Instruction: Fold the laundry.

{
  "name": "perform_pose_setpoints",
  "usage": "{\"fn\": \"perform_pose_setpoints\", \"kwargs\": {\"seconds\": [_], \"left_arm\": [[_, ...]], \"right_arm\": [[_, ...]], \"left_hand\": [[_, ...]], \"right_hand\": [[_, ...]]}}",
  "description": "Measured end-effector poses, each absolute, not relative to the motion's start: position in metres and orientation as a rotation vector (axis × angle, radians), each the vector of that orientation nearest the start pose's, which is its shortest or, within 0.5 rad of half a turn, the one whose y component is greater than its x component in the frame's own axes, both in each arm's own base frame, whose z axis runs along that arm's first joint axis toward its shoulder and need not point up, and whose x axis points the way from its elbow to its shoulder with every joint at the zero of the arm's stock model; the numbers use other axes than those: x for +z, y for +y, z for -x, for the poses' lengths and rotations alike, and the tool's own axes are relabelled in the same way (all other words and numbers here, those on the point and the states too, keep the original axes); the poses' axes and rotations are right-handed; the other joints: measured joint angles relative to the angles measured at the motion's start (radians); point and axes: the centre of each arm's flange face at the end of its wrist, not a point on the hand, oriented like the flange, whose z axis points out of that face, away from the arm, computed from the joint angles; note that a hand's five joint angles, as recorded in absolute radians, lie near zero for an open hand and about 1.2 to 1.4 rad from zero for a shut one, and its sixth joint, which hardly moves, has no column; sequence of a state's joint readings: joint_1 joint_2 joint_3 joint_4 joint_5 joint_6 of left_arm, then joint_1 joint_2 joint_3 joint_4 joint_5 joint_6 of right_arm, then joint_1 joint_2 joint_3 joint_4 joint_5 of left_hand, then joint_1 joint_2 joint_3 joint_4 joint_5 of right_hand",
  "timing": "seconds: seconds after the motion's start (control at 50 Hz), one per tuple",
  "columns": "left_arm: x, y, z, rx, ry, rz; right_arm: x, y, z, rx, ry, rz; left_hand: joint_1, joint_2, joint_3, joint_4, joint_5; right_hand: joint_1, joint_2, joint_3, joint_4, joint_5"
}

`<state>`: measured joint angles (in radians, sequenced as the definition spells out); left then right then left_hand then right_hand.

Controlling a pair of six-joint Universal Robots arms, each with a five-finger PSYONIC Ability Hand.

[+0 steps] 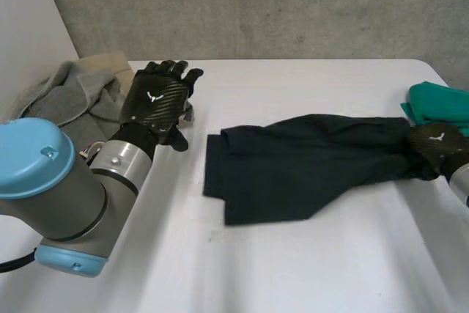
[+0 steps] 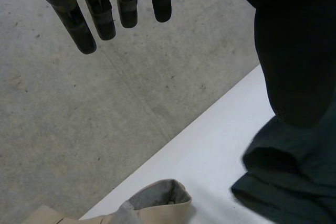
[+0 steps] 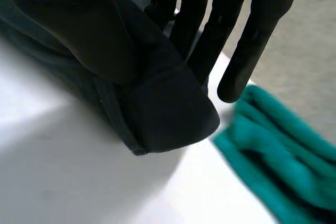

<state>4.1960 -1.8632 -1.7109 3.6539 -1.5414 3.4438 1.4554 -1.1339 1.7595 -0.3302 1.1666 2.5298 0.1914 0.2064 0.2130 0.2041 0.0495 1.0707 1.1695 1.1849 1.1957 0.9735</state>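
Right hand [image 1: 438, 144] pinches one end of the dark garment [image 1: 308, 163]. In its wrist view the thumb presses a thick fold of the soft, matt cloth against the straight fingers [image 3: 247, 61]. From this hand the garment reaches across the smooth white bench [image 1: 293, 269] toward the middle. It is narrow and bunched near the hand, then wider and flat, with wrinkles and an angular lower edge. Just beside this hand lies one teal cloth [image 1: 440, 104], folded, with a fluffy look.

Left hand [image 1: 157, 100] is well apart from the dark garment, above the edge of one loose pile of grey and beige clothes [image 1: 73, 89]. Its fingers [image 2: 77, 27] are straight and a little spread, and they hold nothing. Both hands have a black shell with a woven pattern.
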Motion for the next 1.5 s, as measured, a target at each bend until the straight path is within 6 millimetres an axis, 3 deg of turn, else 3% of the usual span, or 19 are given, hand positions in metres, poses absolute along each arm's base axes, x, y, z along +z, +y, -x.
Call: {"fn": "perform_pose_setpoints", "kwargs": {"seconds": [0.1,0.16,0.24,0.3,0.34,0.4,0.48,0.54,0.58,0.62,0.7,0.78,0.88,0.92,1.0,1.16,1.38,1.5], "left_arm": [[0.218,-0.248,0.296,-2.433,2.059,-0.935],[0.219,-0.248,0.296,-2.434,2.058,-0.933],[0.219,-0.248,0.294,-2.431,2.060,-0.929],[0.217,-0.247,0.293,-2.423,2.066,-0.928],[0.216,-0.246,0.292,-2.419,2.069,-0.929],[0.214,-0.244,0.291,-2.409,2.078,-0.931],[0.213,-0.243,0.290,-2.403,2.083,-0.934],[0.213,-0.243,0.290,-2.404,2.082,-0.935],[0.215,-0.244,0.291,-2.415,2.072,-0.933],[0.220,-0.246,0.292,-2.434,2.054,-0.927],[0.230,-0.251,0.296,-2.482,2.009,-0.913],[0.250,-0.259,0.308,-2.569,1.930,-0.897],[0.264,-0.257,0.337,-2.666,1.871,-0.948],[0.265,-0.252,0.358,-2.700,1.865,-1.004],[0.258,-0.244,0.388,-2.696,1.908,-1.099],[0.230,-0.234,0.424,-2.571,2.055,-1.225],[0.184,-0.229,0.427,-2.311,2.219,-1.256],[0.159,-0.225,0.424,-2.150,2.300,-1.307]], "right_arm": [[0.168,-0.353,-0.121,-2.143,2.447,1.094],[0.182,-0.350,-0.130,-2.226,2.406,1.228],[0.195,-0.333,-0.177,-2.296,2.172,1.518],[0.198,-0.306,-0.229,-2.313,1.874,1.738],[0.195,-0.288,-0.254,-2.296,1.714,1.831],[0.177,-0.246,-0.297,-2.202,1.423,1.993],[0.145,-0.205,-0.324,-2.051,1.214,2.136],[0.133,-0.193,-0.329,-1.998,1.165,2.178],[0.122,-0.182,-0.331,-1.945,1.124,2.212],[0.122,-0.180,-0.331,-1.939,1.123,2.201],[0.140,-0.186,-0.327,-1.980,1.173,2.100],[0.182,-0.203,-0.315,-2.038,1.344,1.761],[0.221,-0.228,-0.293,-2.012,1.546,1.301],[0.238,-0.245,-0.275,-2.004,1.650,1.071],[0.251,-0.269,-0.247,-1.981,1.805,0.828],[0.236,-0.295,-0.234,-1.833,2.016,0.755],[0.183,-0.322,-0.247,-1.501,2.172,0.811],[0.158,-0.330,-0.252,-1.434,2.179,0.879]], "left_hand": [[0.000,0.000,0.000,0.000,0.000],[0.000,0.000,0.000,0.000,0.000],[0.000,0.000,0.000,0.000,0.000],[0.000,0.000,0.000,0.000,0.000],[0.000,0.000,0.000,0.000,0.000],[0.000,0.000,0.000,0.000,0.000],[0.000,0.000,0.000,0.000,0.000],[0.000,0.000,0.000,0.000,0.000],[0.000,0.000,0.000,0.000,0.000],[0.000,0.000,0.000,0.000,0.000],[0.000,0.000,0.000,0.000,0.000],[0.000,0.000,0.000,0.000,0.000],[0.000,0.000,0.000,0.000,0.000],[0.000,0.000,0.000,0.000,0.000],[0.000,0.000,0.000,0.000,0.000],[0.000,0.000,0.000,0.000,0.000],[0.000,0.000,0.000,0.000,0.000],[0.000,0.000,0.000,0.000,0.000]], "right_hand": [[0.023,0.000,0.000,0.000,0.000],[0.035,0.002,0.000,0.001,0.012],[0.035,0.003,0.006,0.003,0.021],[0.035,0.003,0.011,0.004,0.023],[0.035,0.003,0.011,0.004,0.025],[0.035,0.003,0.011,0.004,0.033],[0.032,-0.003,0.000,-0.003,0.029],[-0.139,-0.206,-0.208,-0.197,-0.157],[-0.603,-0.659,-0.641,-0.647,-0.612],[-0.783,-0.872,-0.864,-0.873,-0.820],[-0.844,-0.955,-0.969,-0.980,-0.913],[-0.844,-0.955,-0.969,-0.982,-0.922],[-0.844,-0.955,-0.969,-0.982,-0.922],[-0.844,-0.955,-0.969,-0.982,-0.922],[-0.844,-0.955,-0.969,-0.982,-0.922],[-0.844,-0.955,-0.969,-0.982,-0.922],[-0.844,-0.955,-0.969,-0.982,-0.922],[-0.844,-0.955,-0.969,-0.982,-0.922]]}}
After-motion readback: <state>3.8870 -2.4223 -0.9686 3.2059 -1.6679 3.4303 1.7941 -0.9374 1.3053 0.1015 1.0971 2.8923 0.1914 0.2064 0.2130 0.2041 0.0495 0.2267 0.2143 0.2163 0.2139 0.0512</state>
